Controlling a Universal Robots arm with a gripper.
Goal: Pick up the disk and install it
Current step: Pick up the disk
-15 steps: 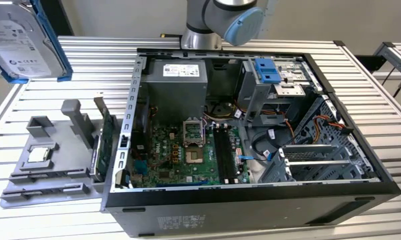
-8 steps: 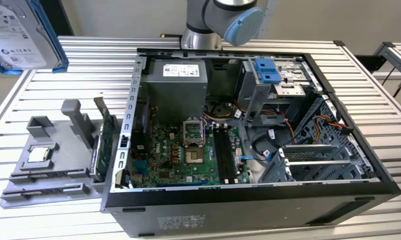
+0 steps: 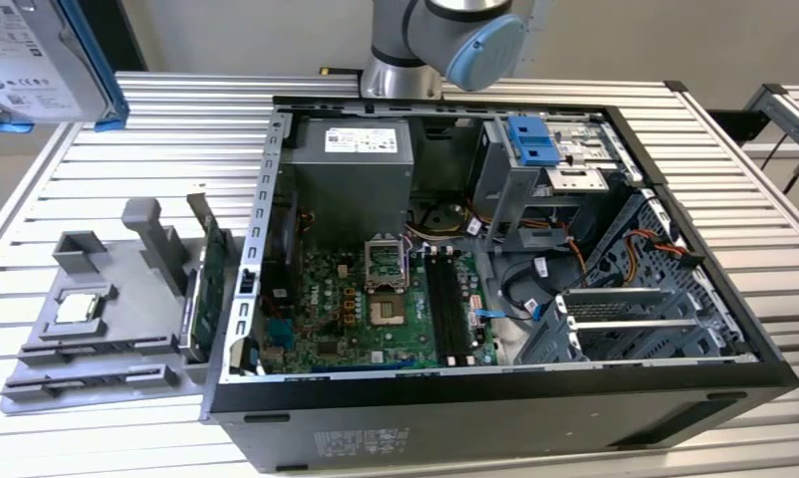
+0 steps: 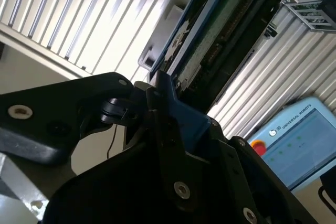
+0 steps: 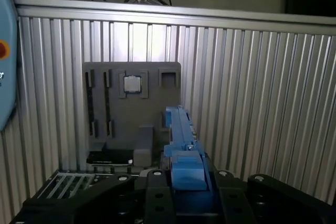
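— So, where is the disk [image 3: 34,60] at this moment?
— Up in the air, well clear of the open computer case [image 3: 506,423]. From the exterior view it hangs above and off toward the exterior view's left of the case, label side showing, with blue rails on both edges.

— And the gripper [image 5: 186,184]?
— Clamped on the disk. In both wrist views its black fingers [image 4: 169,148] press in on the blue carrier end from either side, and the drive's body sticks out beyond them.

— Anything touching the disk besides the fingers?
— Not that I can see. It hangs free over the slatted metal table [image 3: 173,110].

— What sits next to the case?
— A grey holder tray [image 3: 94,373], just beside the case wall on the exterior view's left. A small square processor chip [image 3: 81,307] lies in one of its pockets, and a green circuit card [image 3: 215,279] stands on edge at the tray side nearest the case.

— Inside the case?
— The motherboard [image 3: 333,319] lies flat on the floor of the case. A blue plastic latch [image 3: 533,139] sits on the metal bay at the case's far corner, near the robot arm [image 3: 439,40]

— Does the disk's underside show?
— Yes, the second wrist view shows its green circuit board between the blue rails
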